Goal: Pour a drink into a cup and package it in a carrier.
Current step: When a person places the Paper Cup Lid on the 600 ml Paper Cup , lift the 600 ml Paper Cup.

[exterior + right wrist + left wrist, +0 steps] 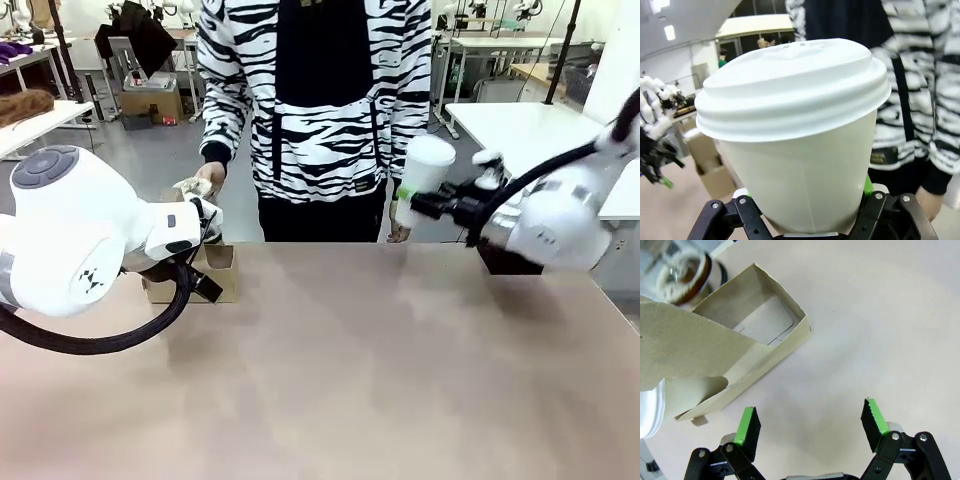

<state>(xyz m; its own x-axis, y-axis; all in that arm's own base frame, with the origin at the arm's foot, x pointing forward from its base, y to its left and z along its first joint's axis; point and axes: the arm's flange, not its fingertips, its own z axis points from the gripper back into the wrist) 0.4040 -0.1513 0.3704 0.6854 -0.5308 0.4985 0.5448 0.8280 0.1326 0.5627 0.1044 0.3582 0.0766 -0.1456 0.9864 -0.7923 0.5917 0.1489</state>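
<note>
A lidded white cup [800, 150] is pinched low by the right gripper [410, 203], well apart from the carrier [765, 359] lying just ahead of the spread, empty left gripper [810, 417]; if lowered off-centre, the cup could be caught on the carrier's wall and tipped

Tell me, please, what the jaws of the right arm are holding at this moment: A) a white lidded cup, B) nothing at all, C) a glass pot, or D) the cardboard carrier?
A: the right gripper has its jaws closed around the white lidded cup, lifted near the table's far edge, while the carrier sits on the table by the left arm.
</note>
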